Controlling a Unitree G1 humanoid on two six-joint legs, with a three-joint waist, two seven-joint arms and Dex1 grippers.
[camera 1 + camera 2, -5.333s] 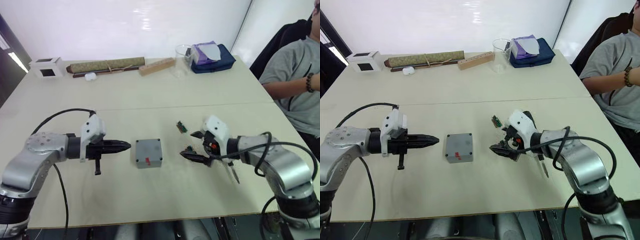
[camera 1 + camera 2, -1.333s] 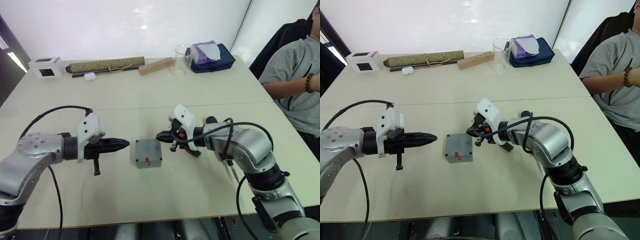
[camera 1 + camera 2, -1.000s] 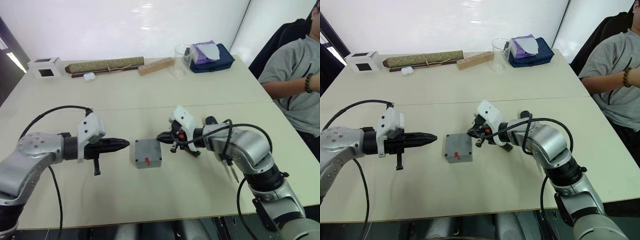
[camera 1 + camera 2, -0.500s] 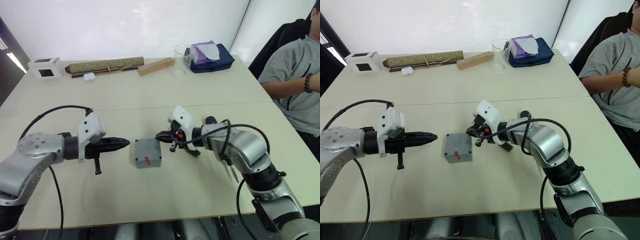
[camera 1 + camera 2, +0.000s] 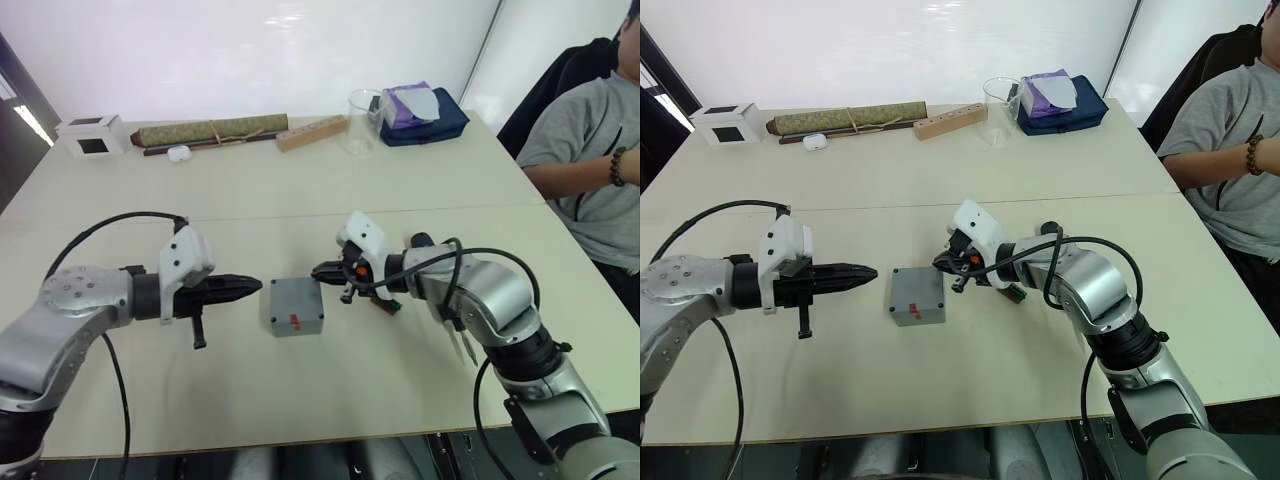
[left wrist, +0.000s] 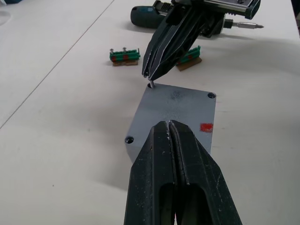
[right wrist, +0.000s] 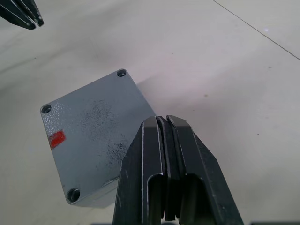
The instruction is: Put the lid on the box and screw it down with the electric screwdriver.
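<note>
Now, right gripper [image 6: 151, 79]: clenched on a small metal screw [image 6: 151, 86], tip at the flat grey plastic lid's [image 6: 176, 117] corner hole.
Left gripper [image 5: 252, 288]: clenched, empty, at the lid's 9 o'clock.

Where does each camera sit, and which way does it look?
Head's two eyes: look forward and down at the table; both arms show.
Left wrist: looks along the shut left fingers at the lid; the right fingers pinch a screw there.
Right wrist: looks along the right fingers onto the lid.
All share the lid.

The pale table [image 5: 300, 190] carries the box [image 5: 296, 307] — lidded — and an electric screwdriver [image 6: 150, 16].
</note>
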